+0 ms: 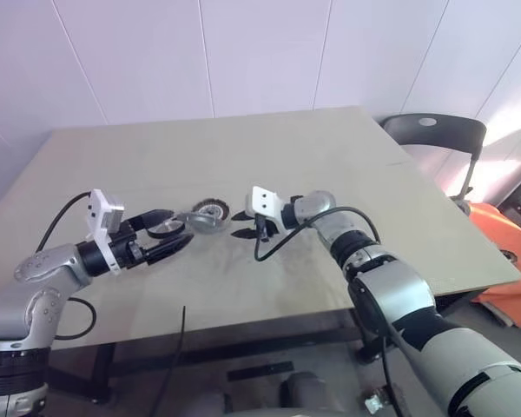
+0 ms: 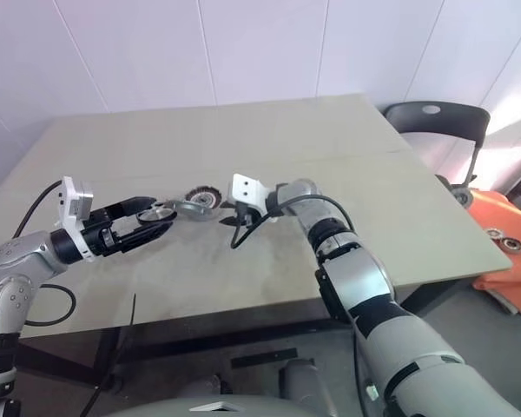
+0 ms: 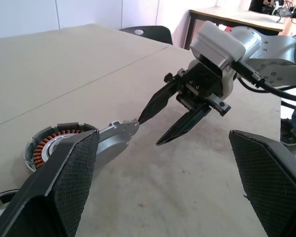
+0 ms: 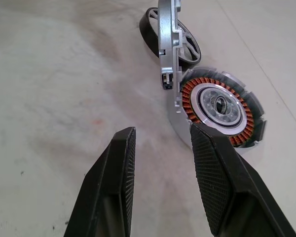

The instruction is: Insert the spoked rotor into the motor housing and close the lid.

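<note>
**Inspection: rotor not seated, lid propped open, both end effectors empty**

The motor housing [image 4: 219, 106] is found lying flat near the middle of the counter [image 1: 330, 156], its copper windings and central hole exposed. No part is seated inside it.

The lid [image 3: 116, 140] is not closed. It is seen tilted up on its edge against the housing's rim, on the side nearer the robot. In the right wrist view it appears almost edge-on, standing between the housing and the spoked rotor [image 4: 190, 47].

The rotor is observed flat on the counter, close to the lid and housing and just beside one finger of the left end effector [image 1: 176, 227]. It is not gripped.

The left end effector is held level above the counter with its fingers spread wide – nothing is pinched between them. It is pointed toward the housing and the right arm.

The right end effector [image 3: 149, 132] is angled slightly downward toward the lid from the opposite side. Its fingers are parted, with nothing between them. One fingertip is seen at the lid's raised edge – whether contact is made cannot be told.

A dark chair [image 1: 434, 130] is noted beyond the counter's far right corner.
</note>
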